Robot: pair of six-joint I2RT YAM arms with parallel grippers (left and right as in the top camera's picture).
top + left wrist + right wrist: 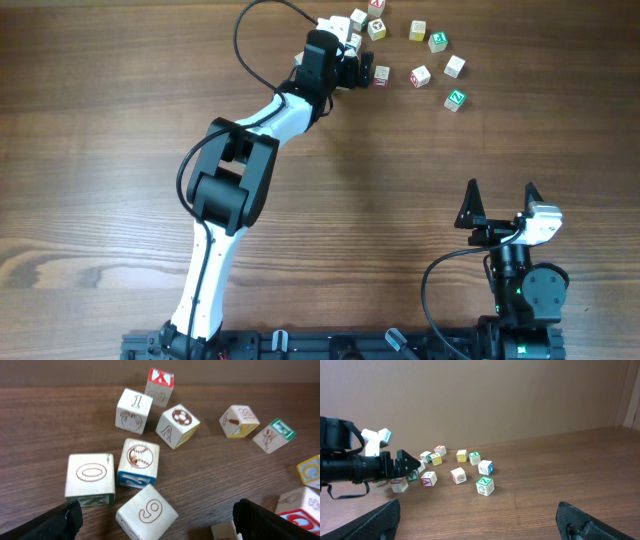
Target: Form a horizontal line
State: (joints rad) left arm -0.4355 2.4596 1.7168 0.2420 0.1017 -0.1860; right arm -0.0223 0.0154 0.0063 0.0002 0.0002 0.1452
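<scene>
The left gripper is spread wide and grips nothing, with a cube marked 6 or 9 low between its fingertips. Beyond sit the 0 cube and baseball cube, nearly touching, then the 1 cube and A cube. Overhead, the loose cubes lie scattered at top centre, forming no row, with bare wood around them. The left arm stretches up to them. The right gripper, also spread and empty, is at lower right.

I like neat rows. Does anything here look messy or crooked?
Yes. The blocks lie scattered and turned every which way, with no neat row showing. The left claw sits open among them.
</scene>
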